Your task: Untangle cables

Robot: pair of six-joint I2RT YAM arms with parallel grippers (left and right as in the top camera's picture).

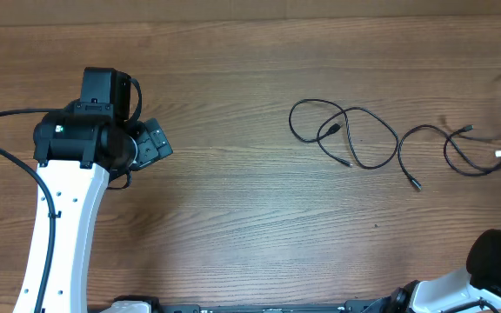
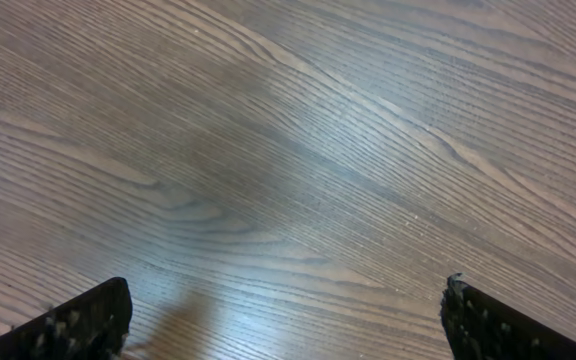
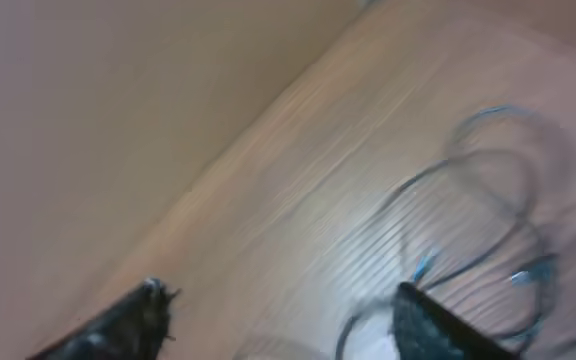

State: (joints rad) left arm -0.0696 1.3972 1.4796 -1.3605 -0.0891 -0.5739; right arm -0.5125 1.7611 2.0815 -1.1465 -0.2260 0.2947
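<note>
Left jaws wide over table; right jaws prob. parted, blurred; cables cut off at frame edge.

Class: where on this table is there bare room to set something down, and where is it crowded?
The widest free patch of table lies between the left arm and the cables. A bare strip also runs along the far edge behind the cables. The right side is crowded: loops reach the frame's edge, with the right arm nearby.
</note>
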